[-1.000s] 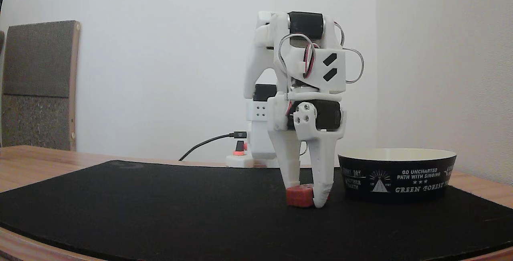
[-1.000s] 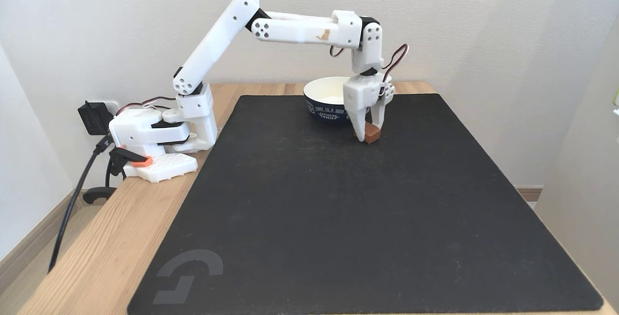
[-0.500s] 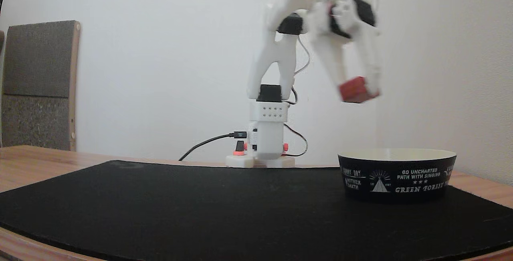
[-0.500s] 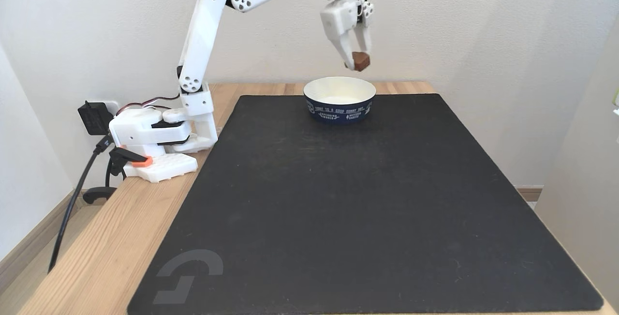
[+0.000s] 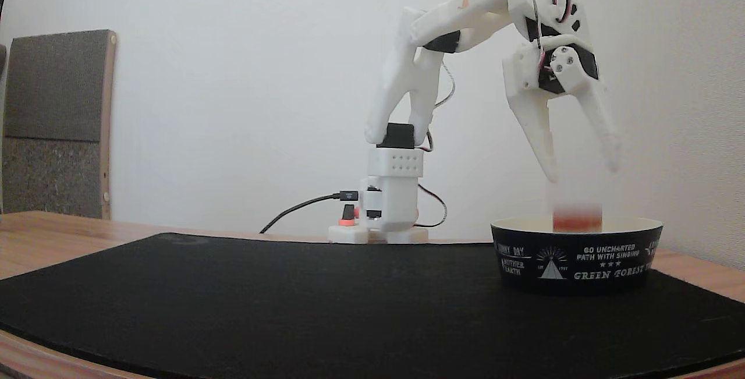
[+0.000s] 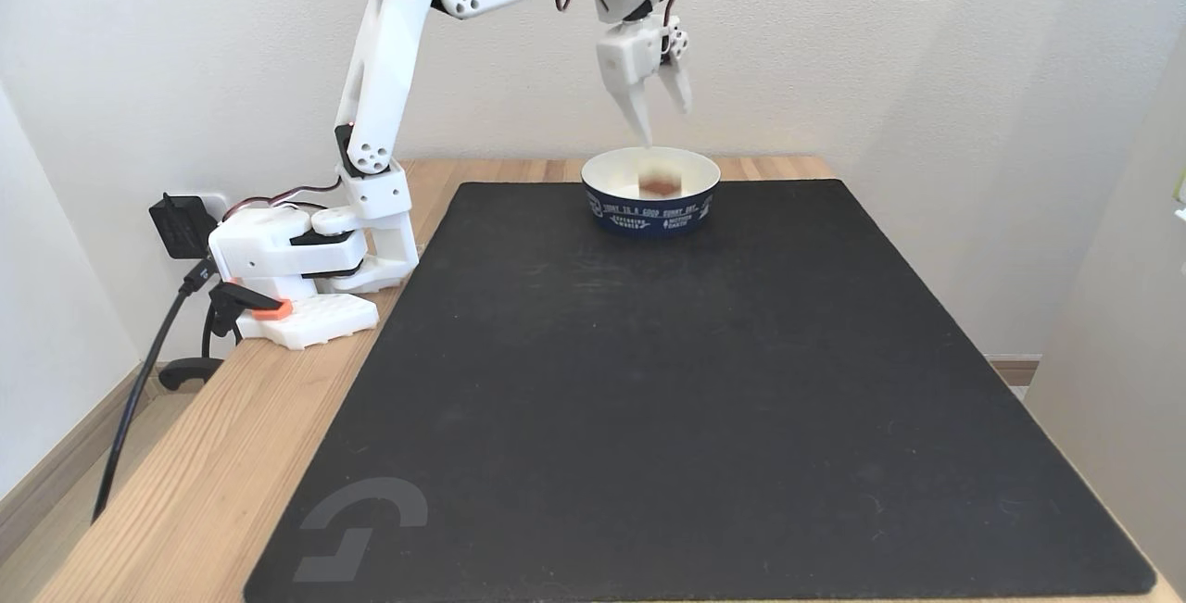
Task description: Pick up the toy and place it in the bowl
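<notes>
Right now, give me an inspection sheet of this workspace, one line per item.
Surface: black mat on a wooden table.
Job's things: toy, a red blur at the rim of the bowl; bowl upright on the mat's far edge.
Clutter: nothing seen.
Gripper: gripper open, empty, above the bowl.
Cables: black cable hangs off the table by the arm's base.
Surroundings: pale walls; brown board leaning on the wall.
</notes>
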